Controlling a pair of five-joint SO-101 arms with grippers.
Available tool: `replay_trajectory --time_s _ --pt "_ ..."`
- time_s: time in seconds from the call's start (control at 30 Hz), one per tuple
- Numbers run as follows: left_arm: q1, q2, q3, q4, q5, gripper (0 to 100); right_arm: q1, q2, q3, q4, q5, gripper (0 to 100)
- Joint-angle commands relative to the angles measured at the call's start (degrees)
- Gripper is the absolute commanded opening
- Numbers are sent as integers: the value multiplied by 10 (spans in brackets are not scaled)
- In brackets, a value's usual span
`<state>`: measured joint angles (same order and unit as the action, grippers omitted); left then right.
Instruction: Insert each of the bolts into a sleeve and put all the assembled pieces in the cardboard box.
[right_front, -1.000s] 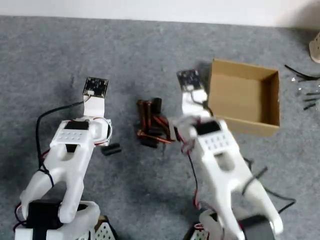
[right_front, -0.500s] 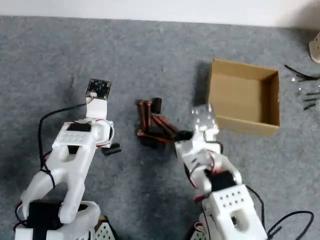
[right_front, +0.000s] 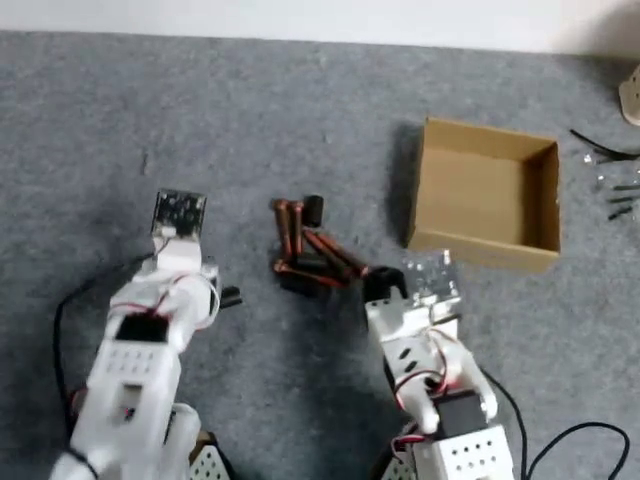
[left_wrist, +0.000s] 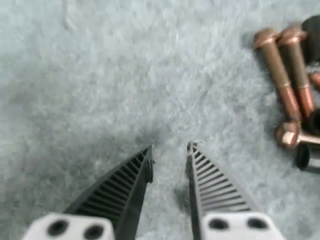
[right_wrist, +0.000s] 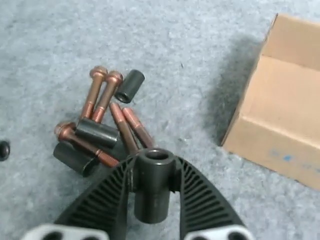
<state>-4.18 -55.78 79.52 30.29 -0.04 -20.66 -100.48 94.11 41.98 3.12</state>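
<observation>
Several copper bolts (right_front: 305, 250) lie piled mid-table with black sleeves (right_wrist: 97, 132) among them; one sleeve (right_wrist: 130, 86) rests at the far end of the pile. My right gripper (right_wrist: 154, 165) is shut on a black sleeve (right_wrist: 152, 187), held upright with its bore showing, just nearer than the pile (right_front: 380, 288). The cardboard box (right_front: 480, 250) stands open to the right of the pile. My left gripper (left_wrist: 170, 147) is open over bare carpet, with the bolts (left_wrist: 282, 75) off to one side. Another sleeve (right_front: 230, 297) lies beside the left arm.
Grey carpet covers the table. Thin black cables and small parts (right_front: 610, 180) lie at the right edge beyond the box. The box wall (right_wrist: 280, 120) rises close to my right gripper's side.
My right arm has drawn back from over the pile toward the table's front, carrying the sleeve. My left arm has also pulled back a little.
</observation>
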Motion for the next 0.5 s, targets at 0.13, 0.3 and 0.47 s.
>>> replay_trajectory --time_s 0.13,0.3,0.47 --pt "-8 -162 44 -11 3 115 53 -43 3 51 9 5" --pt "-8 -204 6 -4 4 115 57 -43 5 51 9 5" --pt "-3 -204 -133 110 7 119 57 -43 5 51 9 5"
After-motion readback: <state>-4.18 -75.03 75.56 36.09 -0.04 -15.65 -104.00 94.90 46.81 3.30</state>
